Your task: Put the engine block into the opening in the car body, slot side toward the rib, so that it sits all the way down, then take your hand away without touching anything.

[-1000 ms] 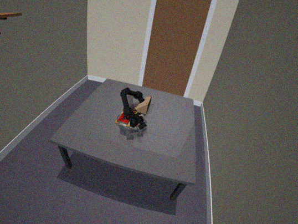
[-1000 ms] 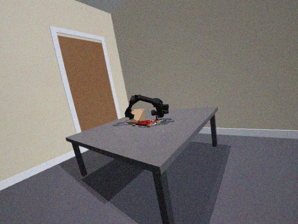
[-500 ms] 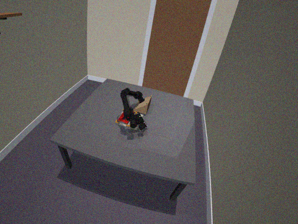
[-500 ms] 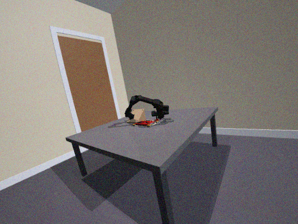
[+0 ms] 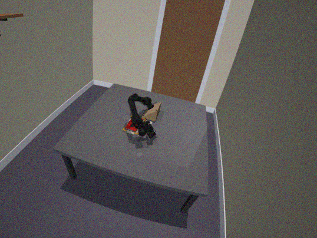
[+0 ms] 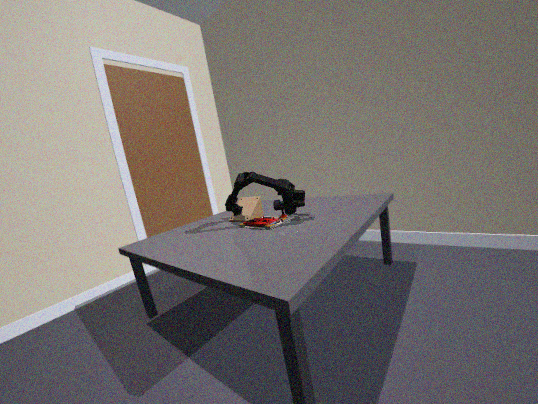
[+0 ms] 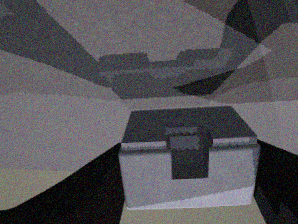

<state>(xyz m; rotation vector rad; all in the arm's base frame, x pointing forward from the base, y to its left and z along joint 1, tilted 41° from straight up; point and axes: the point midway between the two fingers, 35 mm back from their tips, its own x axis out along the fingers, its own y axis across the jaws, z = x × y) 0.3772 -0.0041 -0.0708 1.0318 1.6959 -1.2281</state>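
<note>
- The block [image 7: 145, 175] is picked up: the fingers [image 5: 152, 135] [image 6: 291, 210] grasp it by its two sides, and the wrist view shows its slot between them.
- It is not in the car body; the wrist view shows the block over a pale surface, with a notched shadow beyond it.
- The car body, probably the red part [image 5: 131, 126] [image 6: 260, 221], lies on the worktop [image 5: 177, 153] [image 6: 225, 260], close by the arm's near end in the top view.
- A tan wedge [image 5: 152, 113] [image 6: 251, 207] stands on the far side of the red part; what it is for, I cannot tell.
- Neither the opening nor the rib can be made out, so whether the slot side faces the right way is unclear.
- Left to do, as I judge it: bring the block over the opening, match slot to rib, lower it fully, let go, and back off without brushing anything.
</note>
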